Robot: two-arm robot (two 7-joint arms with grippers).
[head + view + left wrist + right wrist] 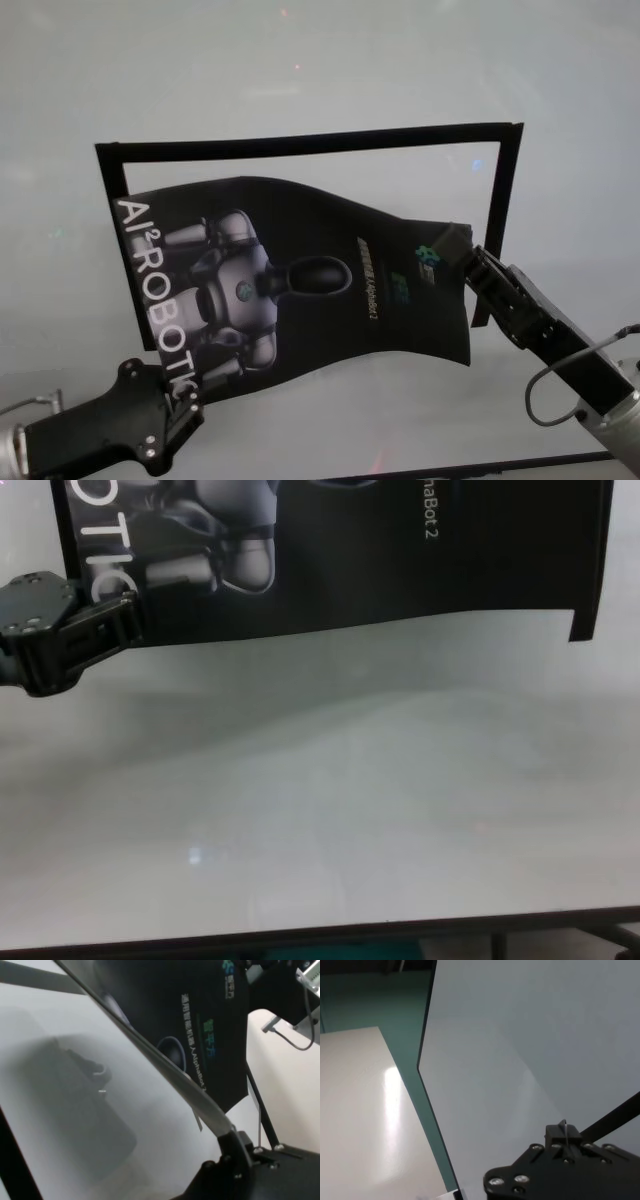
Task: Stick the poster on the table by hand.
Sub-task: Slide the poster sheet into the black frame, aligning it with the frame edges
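The poster (300, 280), a black glossy sheet with a grey robot figure and white letters, hangs wavy just above the white table (300, 60). My left gripper (185, 395) is shut on its near left corner, which also shows in the chest view at the left gripper (125, 615). My right gripper (468, 252) is shut on the poster's right edge. In the left wrist view the poster (165, 1005) runs edge-on away from the left gripper (227, 1140). In the right wrist view only the right gripper (563, 1135) pinching a thin sheet edge shows above the table (520, 1035).
Narrow black tape strips lie on the table around the poster: one along the far side (300, 141), one on the right (500, 200), one on the left (112, 185). The table's near dark edge (300, 937) runs below. A cable (560, 372) loops off my right arm.
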